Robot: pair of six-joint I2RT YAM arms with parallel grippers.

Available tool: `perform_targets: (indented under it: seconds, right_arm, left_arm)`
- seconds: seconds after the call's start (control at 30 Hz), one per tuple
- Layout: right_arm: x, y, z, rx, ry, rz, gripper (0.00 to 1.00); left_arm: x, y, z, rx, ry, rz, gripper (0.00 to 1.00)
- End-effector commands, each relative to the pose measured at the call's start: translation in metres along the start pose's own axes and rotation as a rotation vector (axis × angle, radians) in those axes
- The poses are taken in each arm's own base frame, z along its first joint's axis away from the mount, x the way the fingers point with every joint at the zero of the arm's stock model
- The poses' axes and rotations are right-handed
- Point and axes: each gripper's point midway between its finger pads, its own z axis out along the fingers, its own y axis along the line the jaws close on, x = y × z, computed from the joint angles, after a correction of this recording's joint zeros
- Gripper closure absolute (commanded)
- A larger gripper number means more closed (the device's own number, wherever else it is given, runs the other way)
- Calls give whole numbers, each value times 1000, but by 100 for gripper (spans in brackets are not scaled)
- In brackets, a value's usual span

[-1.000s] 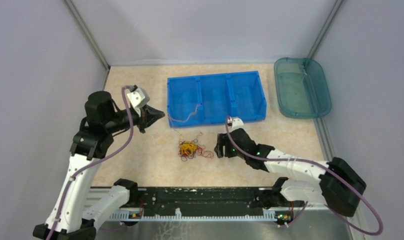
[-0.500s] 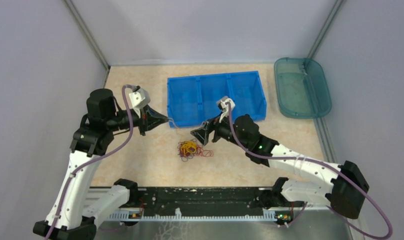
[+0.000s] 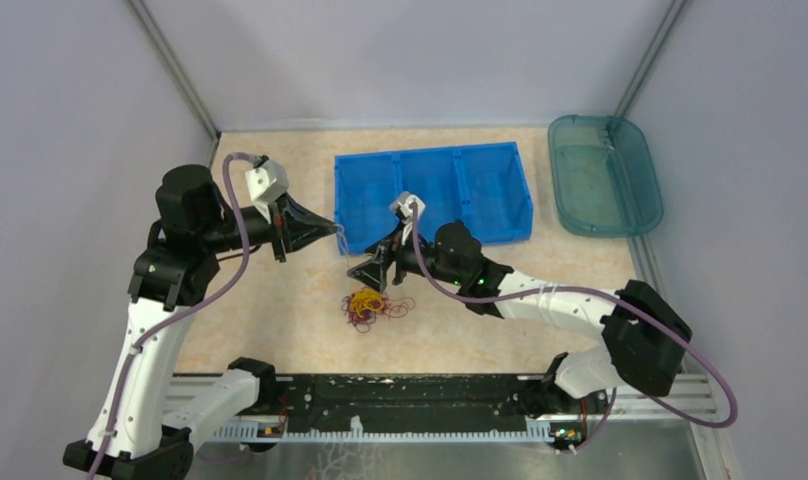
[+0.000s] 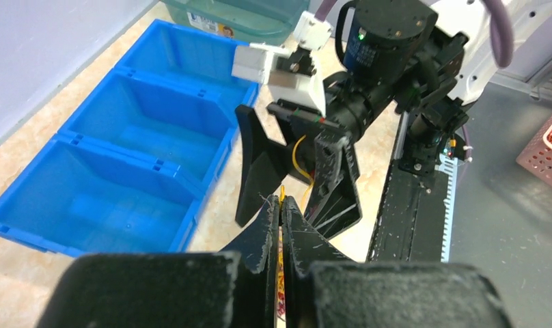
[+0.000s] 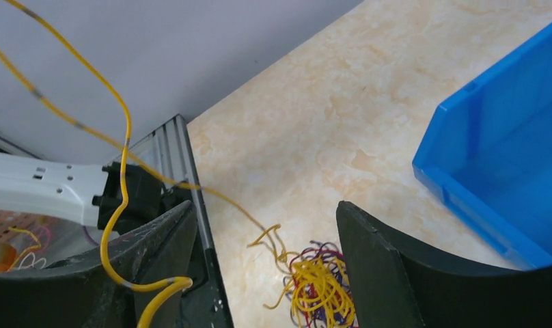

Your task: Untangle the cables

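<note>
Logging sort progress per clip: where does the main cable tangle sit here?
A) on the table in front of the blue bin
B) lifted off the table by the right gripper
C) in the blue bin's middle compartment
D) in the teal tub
A: the cables lie on the table before the blue bin, beneath the open right gripper.

Cables (image 3: 368,306) on table (image 3: 280,300) before bin (image 3: 430,195), tub (image 3: 602,175) right of bin

R gripper (image 3: 368,272) swung in from right of cables (image 3: 366,306); tangle now just below its spread fingers. L gripper (image 3: 328,228) backed off slightly; tangle shifted left.
</note>
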Motion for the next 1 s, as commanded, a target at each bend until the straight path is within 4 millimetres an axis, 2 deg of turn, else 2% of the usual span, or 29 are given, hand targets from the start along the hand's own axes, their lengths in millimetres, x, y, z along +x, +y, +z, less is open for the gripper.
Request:
perform_targets:
  seconds: [0.0, 0.17, 0.27, 0.57, 0.97]
  right_arm:
    - [-54, 20, 20, -21, -173, -53, 25]
    - [-57, -1, 29, 109, -217, -75, 28]
    - [-54, -7, 29, 128, -232, -82, 29]
    - [-24, -23, 24, 164, -204, -64, 34]
    - [2, -33, 11, 193, -174, -33, 41]
  left_arm:
    - [-26, -12, -3, 43, -53, 7, 96]
    - [-45, -17, -6, 57, -83, 5, 95]
    - [-58, -22, -9, 68, -106, 7, 95]
    - [-98, -42, -22, 105, -185, 24, 94]
    - [-126, -51, -31, 106, -241, 73, 92]
